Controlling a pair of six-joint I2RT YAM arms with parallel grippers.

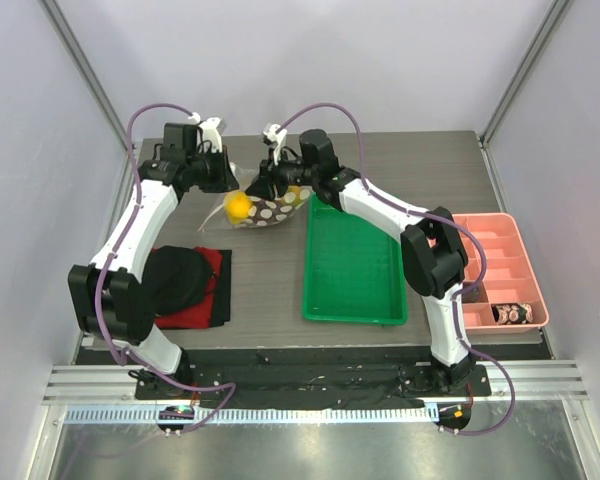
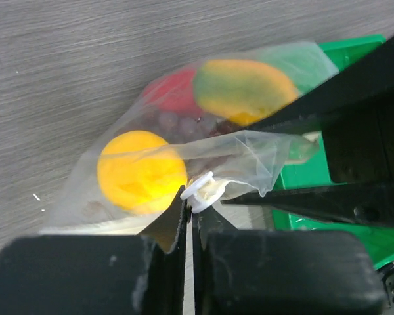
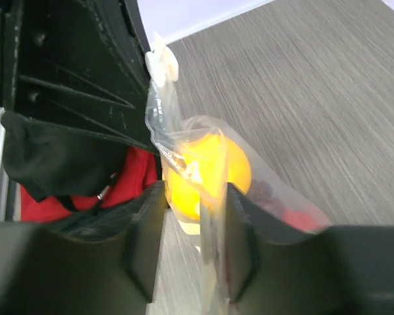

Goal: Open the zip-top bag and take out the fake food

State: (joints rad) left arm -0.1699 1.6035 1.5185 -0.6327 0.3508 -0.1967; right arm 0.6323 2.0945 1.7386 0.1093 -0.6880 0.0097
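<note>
Pinching the white tab on the zip edge, your left gripper [image 2: 189,213] is pressed together on the clear, crinkly, white-dotted plastic zip-top bag [image 2: 249,154]. The bag hangs off the table between both arms, just beside the flat green plastic tray [image 1: 353,262]. Your right gripper [image 3: 196,197] is spread, with film between the fingers but not clamped.

Risks:
- The bag hangs from one thin pinch, so a tug could slip the tab free and drop it.
- Close the right gripper too deep and you likely catch both walls, so the mouth stays shut.
- The plastic toy fake food [image 2: 141,172] (yellow ball, glossy red piece, dark grape cluster) is all inside. A hard pull could tear the film and spill it, and the ball would probably roll.

The surface is a smooth grey wood-grain tabletop [image 1: 430,160]. Pale plain walls enclose it. A pink divided plastic bin [image 1: 500,250] sits at the right and a red cloth [image 1: 212,268] at the left.
</note>
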